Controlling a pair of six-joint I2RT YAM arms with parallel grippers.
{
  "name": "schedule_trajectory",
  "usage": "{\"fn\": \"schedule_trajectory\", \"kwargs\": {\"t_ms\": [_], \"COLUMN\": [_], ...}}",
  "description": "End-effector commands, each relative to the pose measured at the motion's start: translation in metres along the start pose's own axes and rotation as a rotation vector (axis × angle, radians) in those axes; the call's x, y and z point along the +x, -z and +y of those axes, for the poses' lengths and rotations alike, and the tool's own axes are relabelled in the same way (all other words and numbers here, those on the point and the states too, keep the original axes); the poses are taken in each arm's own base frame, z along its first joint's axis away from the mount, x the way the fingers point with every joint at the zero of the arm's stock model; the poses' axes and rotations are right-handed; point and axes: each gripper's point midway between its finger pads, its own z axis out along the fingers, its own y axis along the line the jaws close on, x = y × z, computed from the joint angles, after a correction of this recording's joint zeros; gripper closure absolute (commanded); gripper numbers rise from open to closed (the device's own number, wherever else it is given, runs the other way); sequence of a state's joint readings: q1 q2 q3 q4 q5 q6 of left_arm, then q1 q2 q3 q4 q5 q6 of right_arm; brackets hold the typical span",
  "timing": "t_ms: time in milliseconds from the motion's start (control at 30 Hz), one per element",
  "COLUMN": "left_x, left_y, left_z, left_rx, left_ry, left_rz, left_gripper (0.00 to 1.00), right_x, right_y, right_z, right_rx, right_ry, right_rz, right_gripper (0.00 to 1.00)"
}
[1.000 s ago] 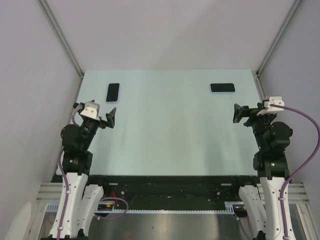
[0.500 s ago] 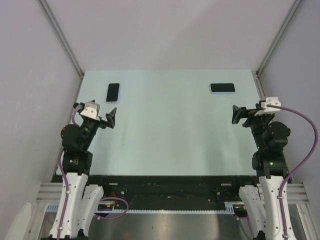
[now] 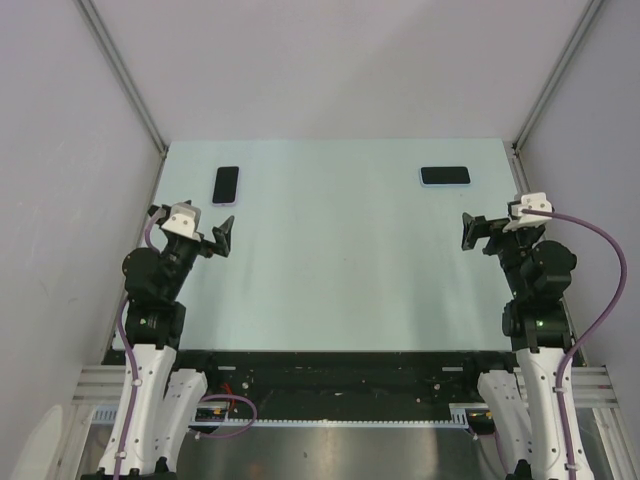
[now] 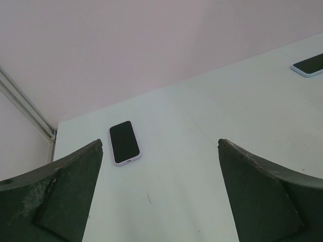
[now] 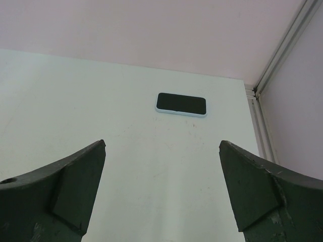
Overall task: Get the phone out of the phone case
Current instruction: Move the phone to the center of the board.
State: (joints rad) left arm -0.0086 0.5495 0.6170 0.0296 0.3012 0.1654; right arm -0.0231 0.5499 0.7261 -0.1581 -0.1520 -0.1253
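Right gripper (image 3: 478, 232) is drifting a touch inward over the table (image 3: 330, 270) since a second ago, its white wrist mount (image 3: 527, 205) swinging in with it. Left gripper (image 3: 192, 226) is sitting where it was; phones unmoved.

Near edge of table: both arms are bolted there, left arm (image 3: 150, 300) by the near left corner, right arm (image 3: 540, 300) by the near right corner. Each is folding up from its base and leaning over the table's side margin, wrist raised, fingers pointing toward the table's far edge. Purple cable (image 3: 605, 290) is looping off the right wrist and down outside the table's right edge.

Claws: both are standing wide with nothing between the fingers, hanging above the table and touching nothing. Each is angling slightly toward the table's centre.

Far part of table: lilac-cased phone (image 3: 226, 185) is lying flat, dark screen up, near the far left corner, its long side running near to far. Blue-cased phone (image 3: 445, 176) is lying flat, screen up, near the far right corner, its long side running along the far edge. Both phones are sitting in their cases, each showing ahead of its own side's wrist camera, well apart from the fingers.
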Motion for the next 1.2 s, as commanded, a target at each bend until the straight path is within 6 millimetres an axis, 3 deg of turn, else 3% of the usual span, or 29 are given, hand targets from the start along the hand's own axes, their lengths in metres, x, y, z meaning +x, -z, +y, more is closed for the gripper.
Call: {"fn": "schedule_trajectory", "kwargs": {"t_ms": [0,300,433,633,767,900,1167], "left_x": [-0.005,0.004,0.017,0.02,0.034,0.069,0.109], "left_y": [-0.001,-0.006,-0.016,-0.03,-0.042,-0.062,-0.102], "left_z": [-0.003,-0.002,-0.003,0.01,0.014,0.021,0.042], "left_rx": [0.021,0.025,0.046,0.015,0.016,-0.004,-0.085], "left_ry": [-0.007,0.001,0.026,0.034,0.037,0.077,0.135], "left_rz": [-0.026,0.01,0.08,0.163,0.214,0.328,0.464], "left_gripper": [0.0,0.0,0.0,0.0,0.0,0.0,0.0], "right_x": [-0.005,0.005,0.01,0.02,0.024,0.03,0.033], "right_y": [-0.004,-0.01,-0.013,-0.018,-0.02,-0.024,-0.025], "right_z": [-0.001,-0.002,-0.001,0.004,0.008,0.017,0.021], "right_rx": [0.0,0.001,-0.008,-0.035,-0.057,-0.087,-0.101], "right_ry": [0.032,0.028,0.024,0.013,0.009,0.031,0.046], "right_rz": [-0.028,0.007,0.026,0.062,0.074,0.098,0.103], "right_gripper": [0.0,0.0,0.0,0.0,0.0,0.0,0.0]}}
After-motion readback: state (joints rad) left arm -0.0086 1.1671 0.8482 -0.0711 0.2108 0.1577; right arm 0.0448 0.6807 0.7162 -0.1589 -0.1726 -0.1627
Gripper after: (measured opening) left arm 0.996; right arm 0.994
